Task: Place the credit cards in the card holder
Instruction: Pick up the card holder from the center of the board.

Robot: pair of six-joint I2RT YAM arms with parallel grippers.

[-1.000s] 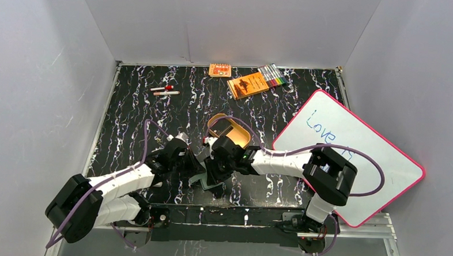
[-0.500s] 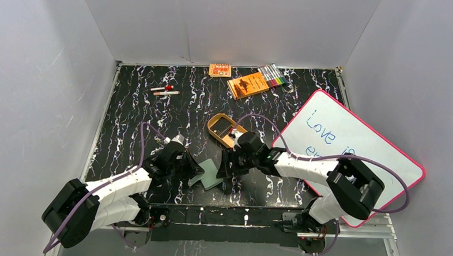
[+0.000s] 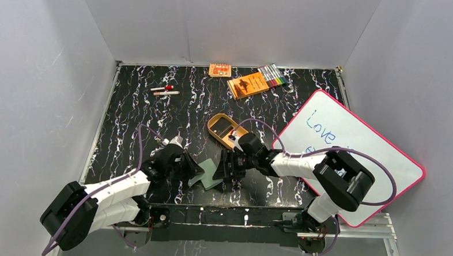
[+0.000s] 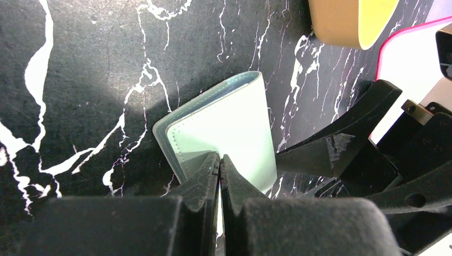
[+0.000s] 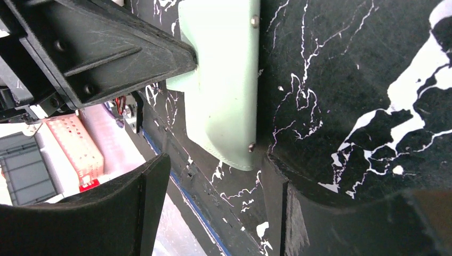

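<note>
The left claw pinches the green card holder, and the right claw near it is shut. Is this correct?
No: the right claw is wide open, as the right wrist view shows. The left claw does pinch the card holder.

The card holder lies near the tabletop's front edge, between the left end effector and the right end effector. A tray sits behind it, and a whiteboard lies at the right.

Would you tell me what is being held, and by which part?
The left gripper pinches the card holder by one cover's edge; the right gripper holds nothing.
</note>
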